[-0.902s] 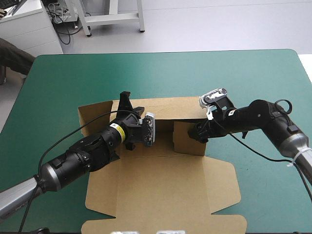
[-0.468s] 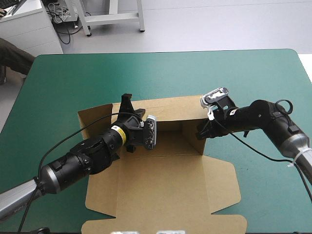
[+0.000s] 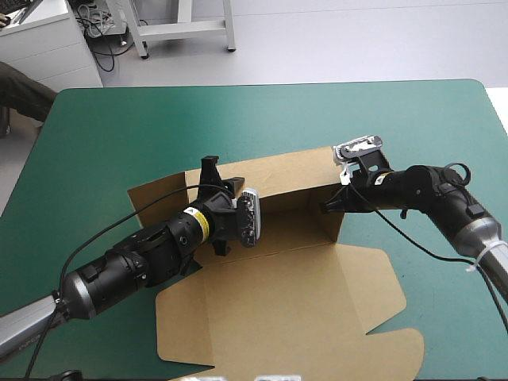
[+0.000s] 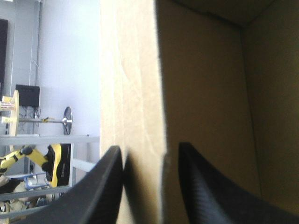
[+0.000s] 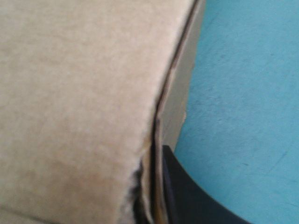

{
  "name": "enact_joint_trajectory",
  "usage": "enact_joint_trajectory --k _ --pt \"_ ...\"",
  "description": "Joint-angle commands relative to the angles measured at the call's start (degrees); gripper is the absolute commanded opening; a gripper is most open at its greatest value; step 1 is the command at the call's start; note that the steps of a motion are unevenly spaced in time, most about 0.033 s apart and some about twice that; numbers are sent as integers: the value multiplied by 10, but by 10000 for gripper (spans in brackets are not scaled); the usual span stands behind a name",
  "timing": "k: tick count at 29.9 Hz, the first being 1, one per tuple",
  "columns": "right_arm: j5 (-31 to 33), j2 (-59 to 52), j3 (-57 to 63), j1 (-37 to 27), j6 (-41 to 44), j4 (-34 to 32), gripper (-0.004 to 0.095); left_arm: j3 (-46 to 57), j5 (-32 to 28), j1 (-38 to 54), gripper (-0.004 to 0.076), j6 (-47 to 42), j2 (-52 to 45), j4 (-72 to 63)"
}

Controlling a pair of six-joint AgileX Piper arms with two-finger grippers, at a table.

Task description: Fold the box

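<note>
– Brown board is asked about first: where is the box [image 3: 278,317] found?
– It is seen on the teal-green cover of the table [image 3: 119,119], around the middle and spreading toward the near edge. 1 long wall is raised on the side toward the far edge. 1 short wall is raised at the end toward the right edge. The broad lid panel is laid flat toward the near edge, set a little askew.
– How is the left gripper [image 3: 218,178] placed?
– It is seen entering from the near left corner and is set over the left part of the long wall. In the left wrist view its 2 black fingers [image 4: 110,186] are open around that wall, 1 on each side, with the board's edge between them.
– And the right gripper [image 3: 328,206]?
– It is seen entering from the right edge, at the corner where the 2 raised walls meet. In the right wrist view 1 black finger [image 5: 196,200] is pressed against the outer face, and thin layers of board are pinched against it. The other finger is hidden by the board, so the grip is read as closed on the box.
</note>
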Motion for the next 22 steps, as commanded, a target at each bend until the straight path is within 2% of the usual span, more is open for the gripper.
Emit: enact_joint_trajectory --k 1,6,11,13,17,18,20,22 --pt "-87 -17 -19 -1 87 -50 -2 -35 -38 -25 383 -9 -38 -11" --pt "-109 -17 -20 -1 196 -168 -4 -66 7 -75 406 -11 -48 -13" --pt "-94 -17 -30 -3 215 -194 -4 -81 64 -105 389 -12 -48 -15" --pt "-90 -17 -33 -3 211 -195 -4 -82 73 -111 312 -12 -48 -15" --pt "-82 -17 -36 -3 205 -195 -11 -87 76 -111 17 -12 -48 -16" --pt "-82 -17 -36 -3 205 -195 -21 -90 78 -111 -29 -12 -48 -16" --pt "-80 -17 -36 -3 205 -195 -23 -101 90 -111 -4 -12 -48 -25" --pt "-80 -17 -36 -3 205 -195 -23 -119 128 -111 -5 -12 -46 -36"
